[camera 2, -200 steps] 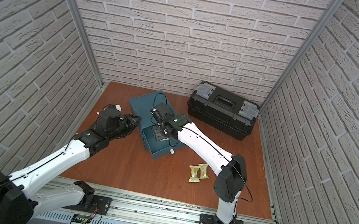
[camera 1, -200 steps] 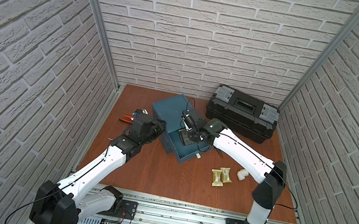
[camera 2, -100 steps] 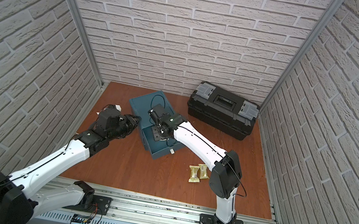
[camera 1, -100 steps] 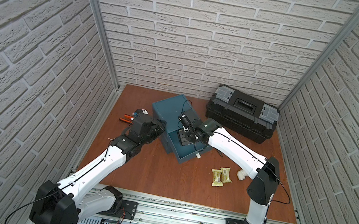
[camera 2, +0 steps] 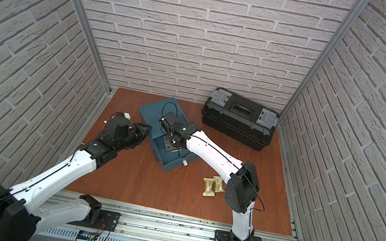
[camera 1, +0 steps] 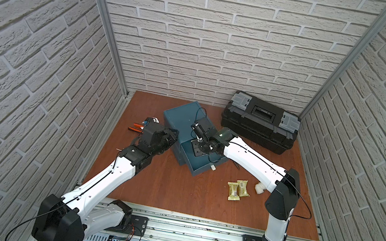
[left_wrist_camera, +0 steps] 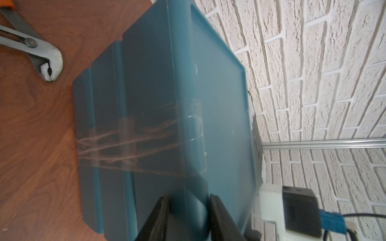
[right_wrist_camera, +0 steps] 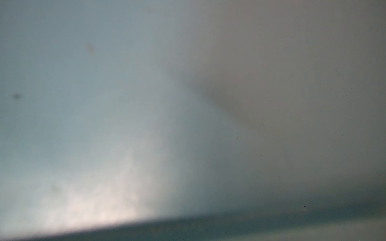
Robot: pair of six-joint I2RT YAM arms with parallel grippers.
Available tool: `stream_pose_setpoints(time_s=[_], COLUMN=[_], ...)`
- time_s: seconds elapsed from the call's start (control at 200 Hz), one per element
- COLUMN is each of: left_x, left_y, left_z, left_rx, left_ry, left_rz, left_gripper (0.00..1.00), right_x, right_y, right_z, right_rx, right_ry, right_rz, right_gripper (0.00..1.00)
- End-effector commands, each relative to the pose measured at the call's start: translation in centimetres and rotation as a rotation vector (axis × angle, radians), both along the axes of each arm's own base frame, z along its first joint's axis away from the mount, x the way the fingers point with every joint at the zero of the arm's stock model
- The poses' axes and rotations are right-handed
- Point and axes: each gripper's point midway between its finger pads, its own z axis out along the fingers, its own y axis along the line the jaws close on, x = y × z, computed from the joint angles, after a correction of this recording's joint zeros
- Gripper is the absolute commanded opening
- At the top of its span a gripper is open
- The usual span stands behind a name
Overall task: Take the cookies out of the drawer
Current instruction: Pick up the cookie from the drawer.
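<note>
Left arm stretches forward, left gripper (left_wrist_camera: 188, 200) pinching a corner of the teal plastic cabinet (camera 1: 181, 121). Right arm bends down, right gripper (camera 1: 201, 149) inside the open drawer (camera 1: 206, 167), jaws hidden, state unclear. Two pale-gold cookies (camera 1: 237, 191) lie on the brown table (camera 1: 162, 187).

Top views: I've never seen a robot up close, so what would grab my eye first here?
A teal drawer cabinet stands mid-table: the left gripper clamps its corner while the right gripper reaches down into its open drawer. Two pale gold cookie packets lie on the wooden table nearer the camera, and a black toolbox sits by the back wall.
</note>
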Motion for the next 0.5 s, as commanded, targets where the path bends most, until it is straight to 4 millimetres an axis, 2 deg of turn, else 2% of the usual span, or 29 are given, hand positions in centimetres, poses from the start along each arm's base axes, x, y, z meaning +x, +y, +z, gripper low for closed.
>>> stream_pose_setpoints(time_s=[0.0,0.495], left_x=[-1.3,-1.4], left_y=[0.2,0.3], left_z=[-2.3,-2.3], left_rx=[0.037,0.038], left_ry=[0.084,0.086], left_rz=[-0.019,-0.017], left_gripper=[0.36,0.36], right_x=[-0.2,-2.8], right_y=[0.1,-1.2], right_z=[1.3,5.9], right_rx=[0.012,0.056], right_ry=[-0.018,-0.061], right_rz=[0.013,0.055], right_gripper=[0.4,0.37])
